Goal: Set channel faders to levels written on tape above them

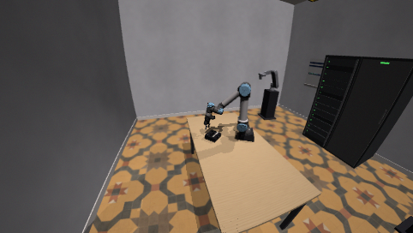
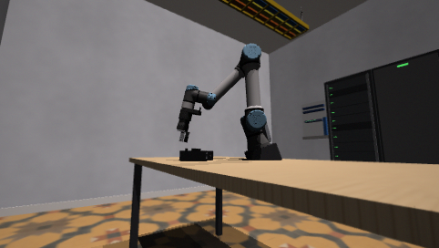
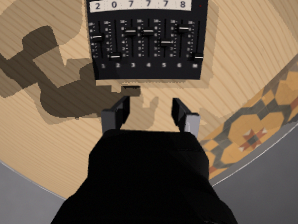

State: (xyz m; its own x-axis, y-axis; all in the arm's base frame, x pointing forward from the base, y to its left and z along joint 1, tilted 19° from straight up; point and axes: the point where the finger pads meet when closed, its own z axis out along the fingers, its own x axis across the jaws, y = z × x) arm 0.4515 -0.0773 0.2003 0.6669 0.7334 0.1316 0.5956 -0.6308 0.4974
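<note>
The arm's hand (image 1: 207, 126) (image 2: 184, 137) (image 3: 150, 105) hangs open above the table (image 1: 261, 171) (image 2: 291, 175) (image 3: 35, 137), near the lighting desk (image 1: 212, 135) (image 2: 196, 155) (image 3: 147, 72). That desk sits towards the table's far end, left of the arm's base (image 1: 249, 135) (image 2: 272, 152).

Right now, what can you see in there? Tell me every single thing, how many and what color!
table: one, light wood, mid-room
desk: one, black, on the table
tape: one, white with black numbers, on the desk
faders: seven, black with a pale line, on the desk
cabinets: two, black with green lights, on the right
small arm: one, grey, by the back wall
stand: one, black, under the small arm
ceiling rack: one, yellow, up high
floor: one, orange patterned, below
walls: grey, around the room
robot arm: one, grey, black and blue, on the table
gripper: one, black and grey, open, above the table
</note>
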